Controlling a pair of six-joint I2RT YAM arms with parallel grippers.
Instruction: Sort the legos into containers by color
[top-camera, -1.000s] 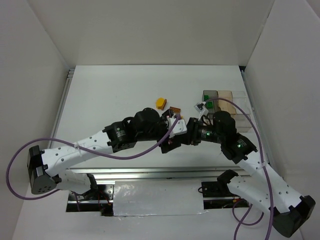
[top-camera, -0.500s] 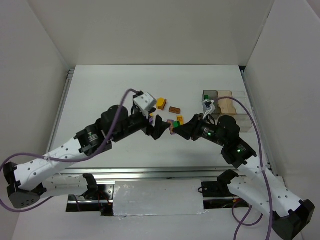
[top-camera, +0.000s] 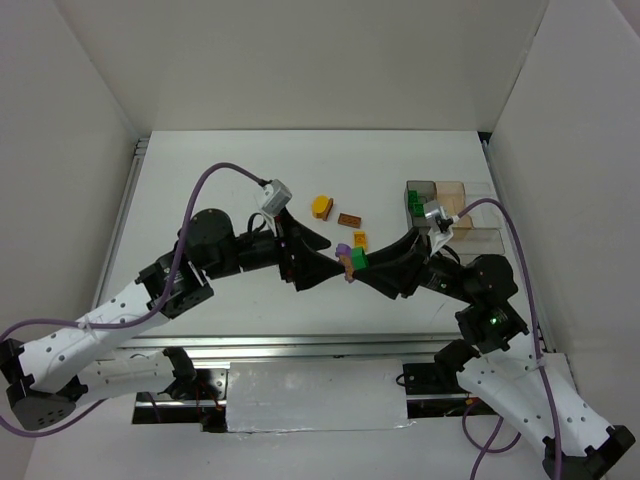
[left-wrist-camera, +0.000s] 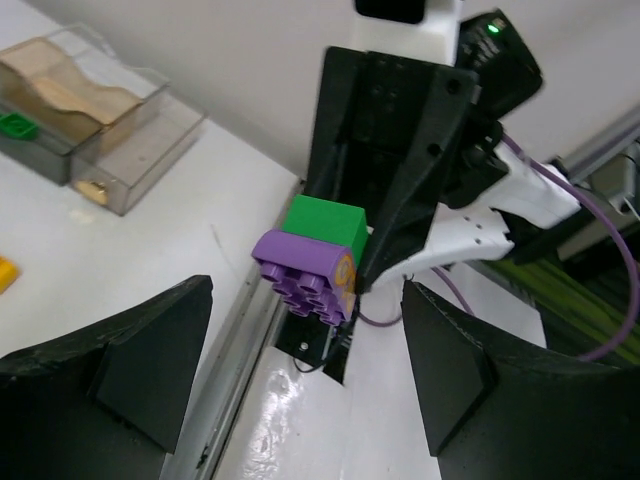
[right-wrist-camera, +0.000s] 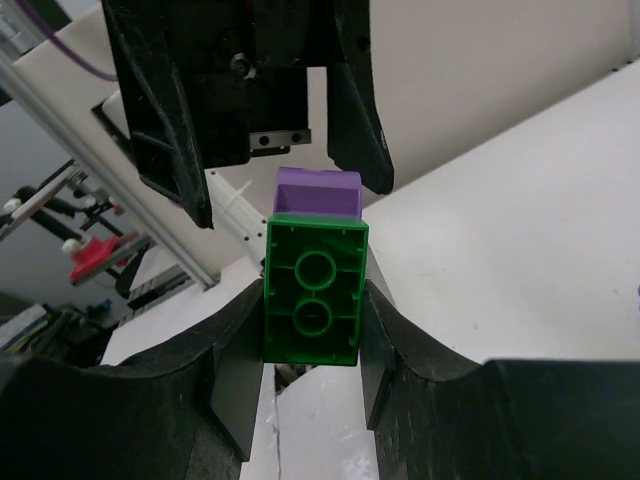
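The right gripper (right-wrist-camera: 312, 335) was clamped on a green brick (right-wrist-camera: 313, 290) joined to a purple brick (left-wrist-camera: 300, 272), aloft left of the tray (top-camera: 480, 232); the left gripper (left-wrist-camera: 300, 370) gaped wide, facing them, touching neither.

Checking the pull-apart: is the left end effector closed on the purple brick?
No: the left end effector is open, its fingers wide apart either side of the purple brick.

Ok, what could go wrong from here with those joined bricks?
The right gripper clamps only the green brick. The purple brick clings to it, so a skewed close by the open left gripper may knock it off. If they fail to separate, both colours could land in one compartment of the containers.
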